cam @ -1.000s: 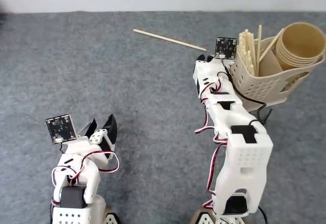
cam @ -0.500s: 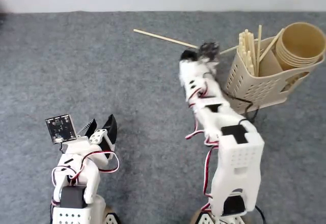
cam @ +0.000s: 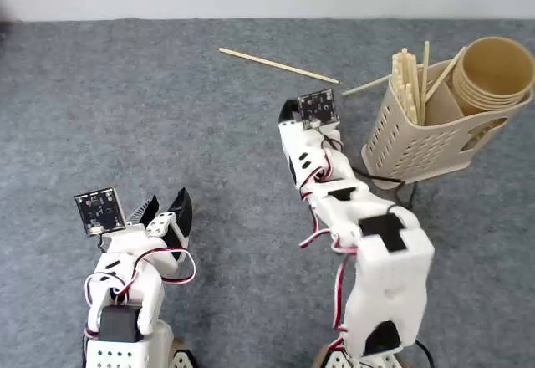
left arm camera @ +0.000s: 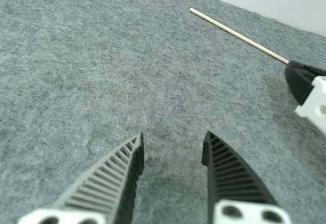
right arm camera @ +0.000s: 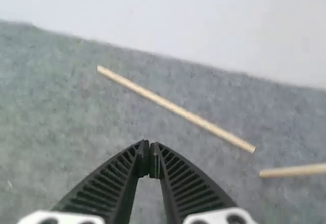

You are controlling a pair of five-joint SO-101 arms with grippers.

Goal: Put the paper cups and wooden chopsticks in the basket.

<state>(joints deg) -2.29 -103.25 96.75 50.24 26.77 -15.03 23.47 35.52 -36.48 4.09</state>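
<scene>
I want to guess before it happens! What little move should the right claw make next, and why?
Probably open the right claw and ease it forward over the loose chopstick. The claw is shut and holds nothing, the chopstick lies on the grey mat just ahead of its tips, and it is not yet in the basket.

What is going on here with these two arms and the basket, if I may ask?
The two arms are clearing paper cups and wooden chopsticks into a basket. The stacked paper cups and a bunch of chopsticks already sit in it. A long chopstick lies loose on the grey mat, and a second chopstick lies with one end by the basket. The right gripper is shut and empty, just short of the long chopstick. The left gripper is open and empty.
</scene>
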